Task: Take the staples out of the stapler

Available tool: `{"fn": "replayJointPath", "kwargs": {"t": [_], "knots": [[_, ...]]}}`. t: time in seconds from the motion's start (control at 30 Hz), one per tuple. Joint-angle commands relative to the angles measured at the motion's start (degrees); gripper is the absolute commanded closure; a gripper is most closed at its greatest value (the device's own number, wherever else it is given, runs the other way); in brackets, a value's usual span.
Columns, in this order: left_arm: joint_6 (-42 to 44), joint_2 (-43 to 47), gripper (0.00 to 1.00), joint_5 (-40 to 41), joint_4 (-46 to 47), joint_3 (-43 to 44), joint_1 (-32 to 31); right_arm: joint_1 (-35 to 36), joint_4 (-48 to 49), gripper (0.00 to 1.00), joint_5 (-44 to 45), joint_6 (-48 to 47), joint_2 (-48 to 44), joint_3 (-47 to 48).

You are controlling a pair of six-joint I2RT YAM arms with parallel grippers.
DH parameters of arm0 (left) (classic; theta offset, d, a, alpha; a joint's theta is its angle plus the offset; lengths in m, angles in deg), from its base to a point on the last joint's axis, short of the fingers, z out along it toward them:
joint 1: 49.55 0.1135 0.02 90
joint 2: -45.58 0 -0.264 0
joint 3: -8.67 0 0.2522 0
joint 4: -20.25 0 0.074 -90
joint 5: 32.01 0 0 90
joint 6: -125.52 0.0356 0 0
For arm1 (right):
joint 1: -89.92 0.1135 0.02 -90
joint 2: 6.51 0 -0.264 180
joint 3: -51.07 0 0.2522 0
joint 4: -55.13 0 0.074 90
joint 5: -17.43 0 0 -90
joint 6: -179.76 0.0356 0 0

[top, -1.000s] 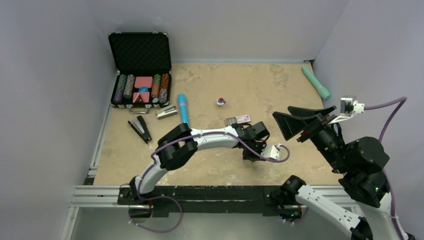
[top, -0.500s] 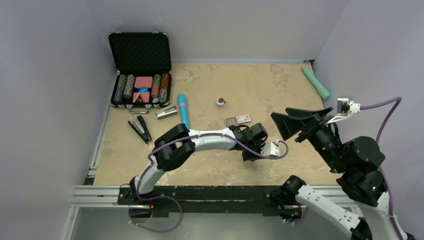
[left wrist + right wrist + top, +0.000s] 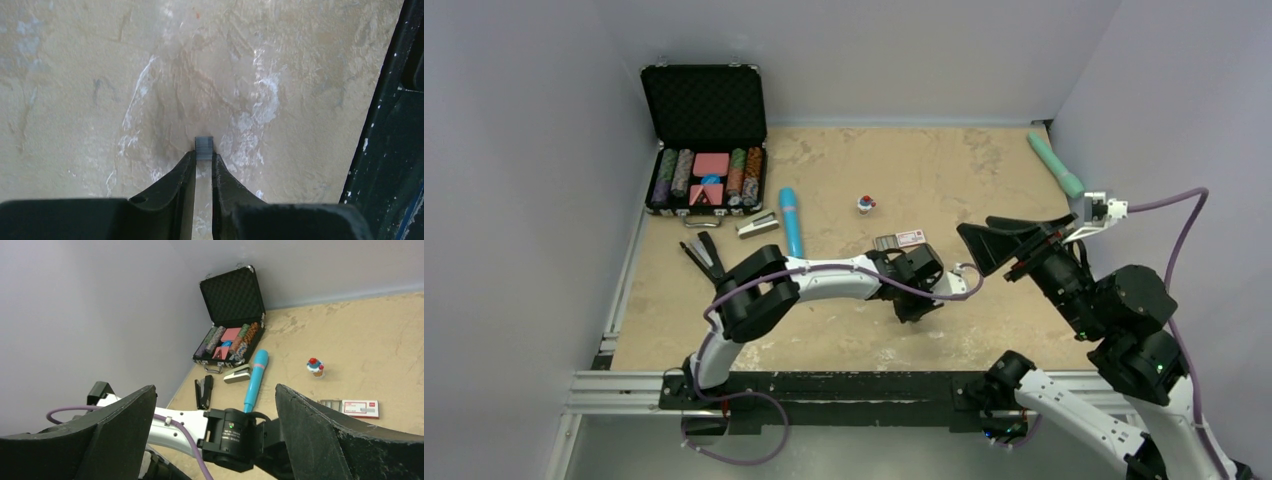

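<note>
The stapler [image 3: 704, 258] lies open near the left edge of the table [image 3: 874, 160], well apart from the left gripper [image 3: 203, 159], which has shifted leftward clamped on a staple strip [image 3: 204, 145], so unloading appears nearly done; the right gripper [image 3: 214, 389] hangs open.

staple strip [image 3: 204, 144] mostly hidden in left claw [image 3: 203, 157], length unclear

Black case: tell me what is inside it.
Black case holds rows of chips on both sides, two pink blocks and a blue piece between. Anything beneath them is covered.
</note>
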Motion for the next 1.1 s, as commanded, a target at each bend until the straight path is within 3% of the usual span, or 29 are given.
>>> {"fn": "replayJointPath", "kwargs": {"t": [0.0,0.1,0.33,0.8,1.07], "knots": [[-7.7,5.1,0.92,-1.0,1.6,-5.5,2.9,0.1,2.5,0.07,0.0,1.7,1.6,-1.9],[-11.2,7.2,1.00,-2.8,4.2,-8.9,4.5,0.1,3.0,0.08,0.3,2.2,2.2,-2.8],[-11.6,11.3,1.00,-0.2,3.5,-10.8,6.1,0.2,3.7,0.08,0.5,2.6,3.9,-3.6],[-4.8,11.4,1.00,0.7,-6.1,1.6,10.1,0.1,1.9,0.09,1.3,2.9,2.9,-3.5],[0.9,10.4,1.00,6.4,-10.9,9.5,11.9,0.1,1.0,0.09,2.2,2.4,1.6,-3.6]]}}
